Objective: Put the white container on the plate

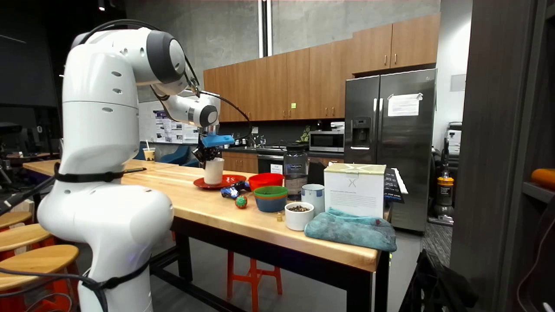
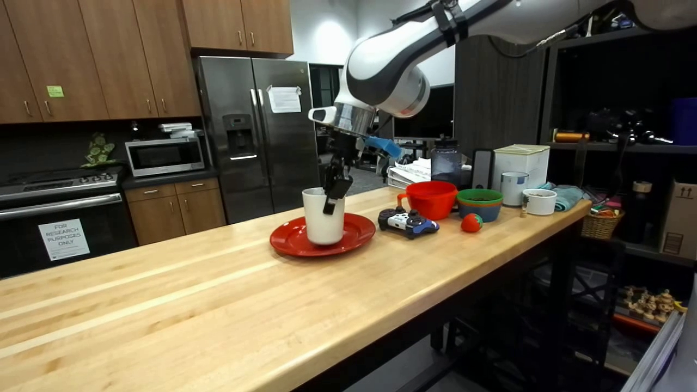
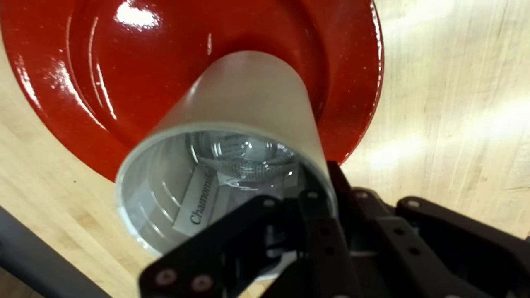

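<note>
The white container (image 1: 213,171) stands roughly upright over the red plate (image 1: 236,178), and its base appears to touch the plate. The container (image 2: 322,226) and the plate (image 2: 360,231) also show in an exterior view. In the wrist view, the container (image 3: 256,91) holds packets, one reading "Chamomile", and something clear. The red plate (image 3: 136,62) spreads out beneath it. My gripper (image 3: 327,178) is shut on the container's wall, one finger inside the rim and one outside. The gripper (image 2: 333,198) comes down from above at the container's side.
A game controller (image 2: 407,222), a red bowl (image 2: 433,198) and a toy strawberry (image 2: 471,222) lie beside the plate. Stacked bowls (image 1: 271,198), a bottle (image 1: 296,171), a mug (image 1: 313,197), a low white bowl (image 1: 299,219), a white box (image 1: 354,190) and a teal cloth (image 1: 350,232) stand farther along.
</note>
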Action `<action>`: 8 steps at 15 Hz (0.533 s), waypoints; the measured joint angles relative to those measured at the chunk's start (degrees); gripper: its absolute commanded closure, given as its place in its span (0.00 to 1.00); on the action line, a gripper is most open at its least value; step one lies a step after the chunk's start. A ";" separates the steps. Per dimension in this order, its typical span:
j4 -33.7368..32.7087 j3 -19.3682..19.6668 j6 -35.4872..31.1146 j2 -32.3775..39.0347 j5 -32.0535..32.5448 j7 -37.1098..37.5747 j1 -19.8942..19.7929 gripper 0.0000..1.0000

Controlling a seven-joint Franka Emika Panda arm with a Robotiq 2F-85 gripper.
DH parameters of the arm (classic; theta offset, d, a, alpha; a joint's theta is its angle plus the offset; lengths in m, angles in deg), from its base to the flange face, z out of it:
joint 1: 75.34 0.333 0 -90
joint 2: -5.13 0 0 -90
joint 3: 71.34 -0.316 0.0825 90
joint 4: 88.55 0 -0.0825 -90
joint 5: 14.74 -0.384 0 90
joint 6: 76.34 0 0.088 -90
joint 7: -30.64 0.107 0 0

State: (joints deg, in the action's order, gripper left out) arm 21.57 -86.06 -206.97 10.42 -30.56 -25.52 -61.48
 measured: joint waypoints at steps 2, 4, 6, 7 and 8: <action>-0.02 0.16 -0.05 0.01 0.55 0.00 -0.49 0.98; -0.02 0.28 -0.15 0.02 0.95 0.00 -1.04 0.98; -0.02 0.33 -0.34 0.04 0.99 0.00 -1.50 0.98; -0.02 0.37 -0.47 0.06 1.02 0.00 -1.67 0.98; -0.02 0.41 -0.57 0.12 1.03 0.00 -1.80 0.98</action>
State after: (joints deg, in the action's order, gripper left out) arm 21.55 -85.65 -207.54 10.53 -29.53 -25.52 -63.29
